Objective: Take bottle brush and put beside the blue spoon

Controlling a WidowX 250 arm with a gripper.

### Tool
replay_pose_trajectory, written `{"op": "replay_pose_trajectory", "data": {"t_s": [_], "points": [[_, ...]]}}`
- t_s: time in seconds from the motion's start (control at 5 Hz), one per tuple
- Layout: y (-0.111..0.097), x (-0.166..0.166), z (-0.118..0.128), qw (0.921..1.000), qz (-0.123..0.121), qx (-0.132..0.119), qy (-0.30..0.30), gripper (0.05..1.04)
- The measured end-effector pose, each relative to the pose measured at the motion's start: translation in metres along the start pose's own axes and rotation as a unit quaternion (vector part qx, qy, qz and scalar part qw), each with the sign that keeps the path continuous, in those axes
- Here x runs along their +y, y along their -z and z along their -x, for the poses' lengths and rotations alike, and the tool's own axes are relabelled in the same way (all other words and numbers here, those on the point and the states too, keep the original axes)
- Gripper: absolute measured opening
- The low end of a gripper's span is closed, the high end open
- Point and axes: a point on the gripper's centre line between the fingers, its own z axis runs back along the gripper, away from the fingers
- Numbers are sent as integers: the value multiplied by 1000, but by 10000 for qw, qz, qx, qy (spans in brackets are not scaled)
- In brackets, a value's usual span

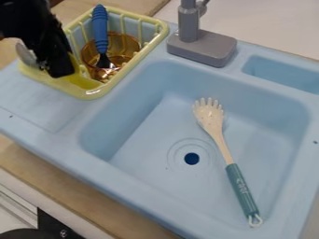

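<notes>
the pronged utensil (228, 158), presumably the "bottle brush", lies in the sink (146, 135). likely light, stiff, a bit slippery; best pinched across its teal handle (241, 187) near the neck. the blue spoon (100, 29) leans in the yellow rack (93, 93). i can't tell whether the tool (60, 73) there is open.

Faucet (202, 46), sink (124, 126), rack (93, 93), amber cup (127, 44)
</notes>
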Motion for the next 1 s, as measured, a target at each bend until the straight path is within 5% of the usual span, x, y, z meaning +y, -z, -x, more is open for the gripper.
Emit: {"op": "replay_pose_trajectory", "data": {"t_s": [1.0], "points": [[14,21,16,9991,-115,387,147,141]]}}
